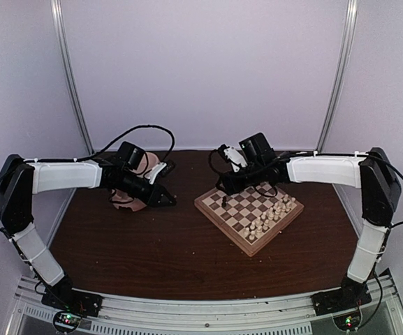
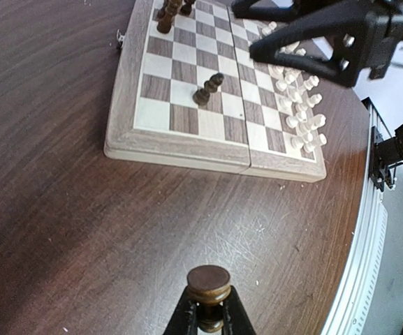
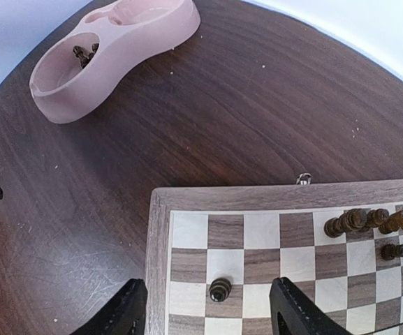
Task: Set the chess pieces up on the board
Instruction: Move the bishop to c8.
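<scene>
Jaws of the right gripper (image 3: pixel 209 285) stand released, above a small dark brown wooden pawn (image 3: pixel 220 289) upright on the checkered wooden chessboard (image 3: pixel 158 237); the left gripper (image 2: pixel 208 315) is clenched on another dark round-topped chessman (image 2: pixel 209 279) over the dark brown table (image 2: pixel 82 209), well apart from the board

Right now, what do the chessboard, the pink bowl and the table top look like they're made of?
Chessboard: wood, visible grain in pale and brown squares and the tan border, satin finish.
Pink bowl: probably moulded plastic, uniform colour, smooth rounded walls, soft sheen.
Table top: dark wood or wood-look laminate, streaky grain, fine scratches; can't tell which.
</scene>
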`<state>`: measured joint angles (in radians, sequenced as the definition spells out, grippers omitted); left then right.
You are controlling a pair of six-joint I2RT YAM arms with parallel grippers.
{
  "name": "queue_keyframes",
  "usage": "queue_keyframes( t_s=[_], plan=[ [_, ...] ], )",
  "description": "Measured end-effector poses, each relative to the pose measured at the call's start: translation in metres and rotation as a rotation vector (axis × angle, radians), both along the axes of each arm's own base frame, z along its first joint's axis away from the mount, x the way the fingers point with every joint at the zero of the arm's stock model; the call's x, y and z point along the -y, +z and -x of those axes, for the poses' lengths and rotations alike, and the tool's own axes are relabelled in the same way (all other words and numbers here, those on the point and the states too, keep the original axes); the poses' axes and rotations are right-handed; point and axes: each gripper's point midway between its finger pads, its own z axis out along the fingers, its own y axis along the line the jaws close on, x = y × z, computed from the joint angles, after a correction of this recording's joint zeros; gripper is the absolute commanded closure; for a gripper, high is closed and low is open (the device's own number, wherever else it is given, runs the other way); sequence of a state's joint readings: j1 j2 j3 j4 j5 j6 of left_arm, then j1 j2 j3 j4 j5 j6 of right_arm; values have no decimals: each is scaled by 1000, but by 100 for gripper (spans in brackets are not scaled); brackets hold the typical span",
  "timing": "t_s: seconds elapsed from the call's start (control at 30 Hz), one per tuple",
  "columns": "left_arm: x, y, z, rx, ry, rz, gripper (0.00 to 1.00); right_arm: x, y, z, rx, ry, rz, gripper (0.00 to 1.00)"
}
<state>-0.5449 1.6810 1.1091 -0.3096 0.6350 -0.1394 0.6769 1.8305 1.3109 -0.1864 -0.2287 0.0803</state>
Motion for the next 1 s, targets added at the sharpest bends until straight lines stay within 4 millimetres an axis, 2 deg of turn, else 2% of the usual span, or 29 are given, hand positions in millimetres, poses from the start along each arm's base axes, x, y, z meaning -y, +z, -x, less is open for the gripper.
queue_keyframes(
  t_s=[0.1,0.2,0.43,0.73,1.0],
  plan=[
    [-1,-3,2,-9,2,-15,93,0,7,2,-61,15,33,41],
    [0,0,0,-6,5,-21,93,2,3,4,-120,18,77,44],
    [5,11,-9,22,10,-13,90,12,-27,14,-242,12,182,48],
    [4,2,-6,-5,8,-36,90,12,-53,13,-299,22,277,57],
    [4,0,-6,0,3,-41,90,15,-52,12,-295,21,305,64]
  ],
)
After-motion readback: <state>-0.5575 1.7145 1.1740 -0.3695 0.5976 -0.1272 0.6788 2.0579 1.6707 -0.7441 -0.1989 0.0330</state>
